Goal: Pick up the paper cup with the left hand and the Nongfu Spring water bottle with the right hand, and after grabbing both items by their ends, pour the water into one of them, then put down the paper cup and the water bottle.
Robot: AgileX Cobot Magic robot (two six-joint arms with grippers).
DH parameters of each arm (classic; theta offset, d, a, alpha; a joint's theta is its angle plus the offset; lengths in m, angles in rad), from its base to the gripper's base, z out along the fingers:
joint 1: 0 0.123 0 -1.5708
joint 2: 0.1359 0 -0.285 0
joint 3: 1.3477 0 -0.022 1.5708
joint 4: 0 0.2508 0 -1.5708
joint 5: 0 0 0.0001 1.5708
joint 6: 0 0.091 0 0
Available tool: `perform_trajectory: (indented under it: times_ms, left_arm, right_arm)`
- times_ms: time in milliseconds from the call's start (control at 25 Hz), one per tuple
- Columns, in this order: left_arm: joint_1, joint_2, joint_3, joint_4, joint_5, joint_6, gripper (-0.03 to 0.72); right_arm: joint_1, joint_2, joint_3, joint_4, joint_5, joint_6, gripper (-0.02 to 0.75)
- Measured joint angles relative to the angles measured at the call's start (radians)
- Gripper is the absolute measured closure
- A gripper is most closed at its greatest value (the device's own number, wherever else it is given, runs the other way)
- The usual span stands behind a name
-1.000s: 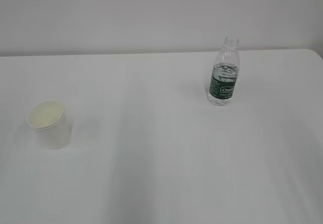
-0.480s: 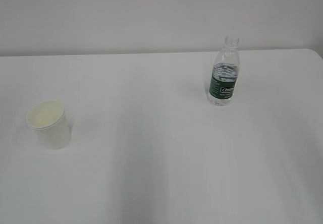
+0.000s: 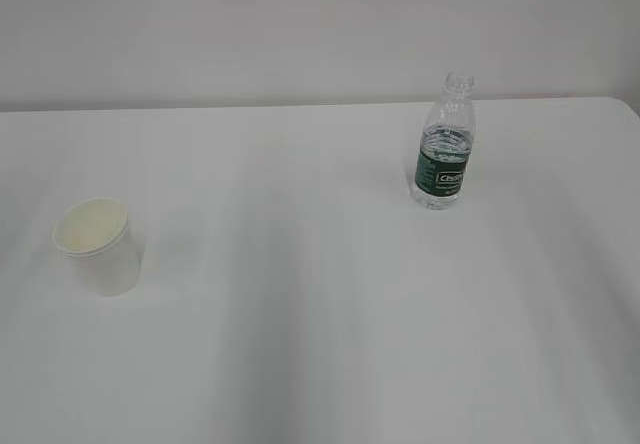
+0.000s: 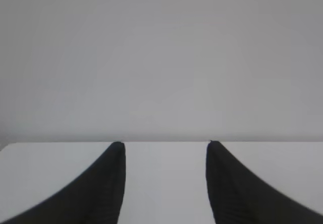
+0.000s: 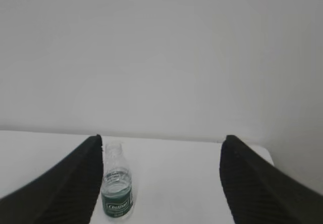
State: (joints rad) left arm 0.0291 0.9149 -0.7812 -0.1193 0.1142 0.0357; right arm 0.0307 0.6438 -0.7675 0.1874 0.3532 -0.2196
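A: White paper, that's the paper cup (image 3: 97,245), standing upright on the left part of the counter (image 3: 320,314), its mouth facing up and its cream inside showing.

B: And the Nongfu Spring water bottle (image 3: 442,142)?

A: Upright too, capless, on the right and farther back, well apart from the cup. The water (image 3: 445,146) shows through its clear wall above the dark green label band.

B: Is either arm near them?

A: Neither shows in the exterior view. In the left wrist view the left claw (image 4: 165,144) has its two black fingers (image 4: 108,178) apart, with bare counter between them and the pale wall behind. Nothing is in it.

B: The right one?

A: The right claw (image 5: 161,139) stands wider apart and holds nothing. In its wrist view the bottle (image 5: 116,188) sits between the fingers, close beside the left finger (image 5: 75,181), farther off on the counter and not touched.
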Motion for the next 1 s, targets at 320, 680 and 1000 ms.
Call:
perform_trajectory:
  times_ms: [320,680,1000]
  left_arm:
    - [0.0,0.002,0.0,-0.002,-0.103,0.0,0.398]
    - [0.0,0.063,0.0,-0.004,-0.119,0.0,0.333]
    - [0.0,0.103,0.0,-0.008,-0.106,0.0,0.191]
  right_arm:
    - [0.0,0.102,0.0,0.004,-0.213,-0.029,0.184]
    - [0.0,0.199,0.0,0.006,-0.271,-0.031,0.184]
    - [0.0,0.277,0.0,0.0,-0.306,-0.031,0.184]
